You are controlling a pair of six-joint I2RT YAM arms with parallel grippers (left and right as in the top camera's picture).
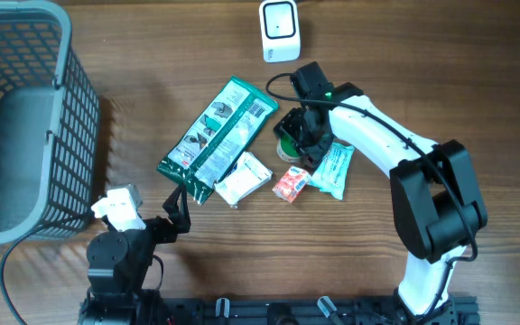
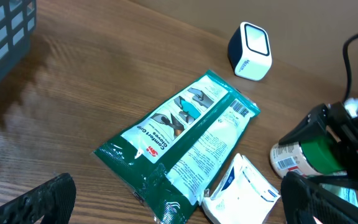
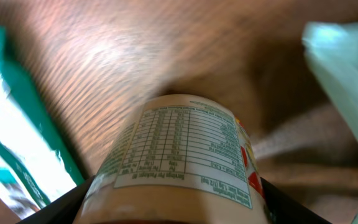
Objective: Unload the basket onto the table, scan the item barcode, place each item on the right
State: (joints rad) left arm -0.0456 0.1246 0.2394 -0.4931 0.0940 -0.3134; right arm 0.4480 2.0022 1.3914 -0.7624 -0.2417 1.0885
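Wooden surface (image 1: 422,72) holds scattered packets; the small jar (image 3: 185,149) stands upright at mid-surface, right of the green packet (image 1: 217,135); the right tool (image 1: 303,135) straddles its labelled body, pinching or not I cannot tell; the left tool (image 1: 179,212) hangs released at the near left; the jar looks light, rigid, smooth and prone to roll if tipped; best gripped across its round sides, barcode left bare.

- You're looking at a staged shop checkout, laid out on a wooden tabletop (image 1: 459,54).
- A grey plastic shopping basket (image 1: 79,135) stands at one side.
- A small white barcode scanner (image 1: 280,29) sits near the far edge.
- Barcoded retail goods lie loose: a green glove pack (image 1: 219,135) and a labelled jar (image 3: 185,149).
- The white robot arm (image 1: 377,135) marks it as a lab rig.
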